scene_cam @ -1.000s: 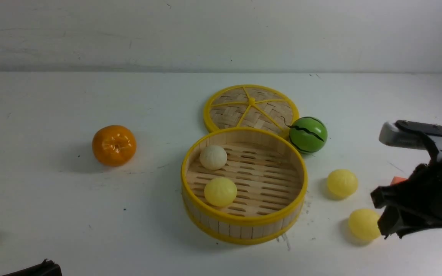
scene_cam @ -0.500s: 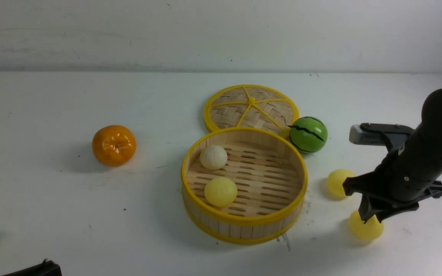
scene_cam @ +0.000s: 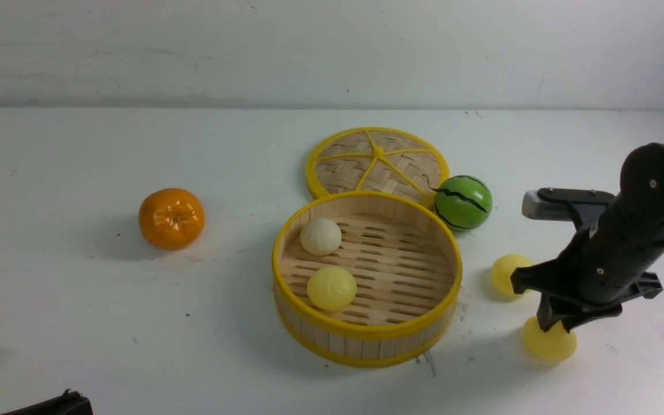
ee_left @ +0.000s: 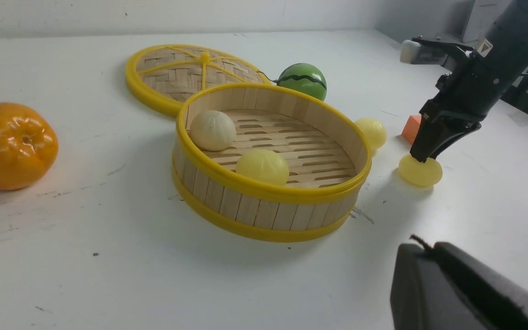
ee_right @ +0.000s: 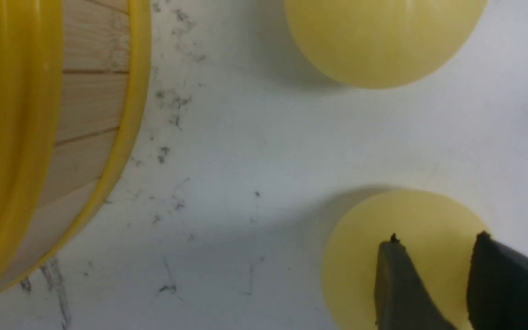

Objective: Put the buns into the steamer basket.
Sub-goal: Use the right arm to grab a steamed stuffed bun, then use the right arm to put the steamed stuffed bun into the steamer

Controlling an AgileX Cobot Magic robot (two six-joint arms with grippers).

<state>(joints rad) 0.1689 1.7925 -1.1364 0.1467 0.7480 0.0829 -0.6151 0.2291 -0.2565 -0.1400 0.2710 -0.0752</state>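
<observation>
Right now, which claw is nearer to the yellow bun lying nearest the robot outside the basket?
Right. The right claw is directly over that bun, tips at its top. The left claw sits at the table's near left edge, left of the steamer basket.

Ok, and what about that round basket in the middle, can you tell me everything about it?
The steamer basket is round and shallow, with a wall of pale upright wood slats, yellow rims at top and bottom, and a slotted wooden floor. It sits upright on the white table. Inside lie an off-white bun and a pale yellow bun. The woven lid lies flat right behind it.
</observation>
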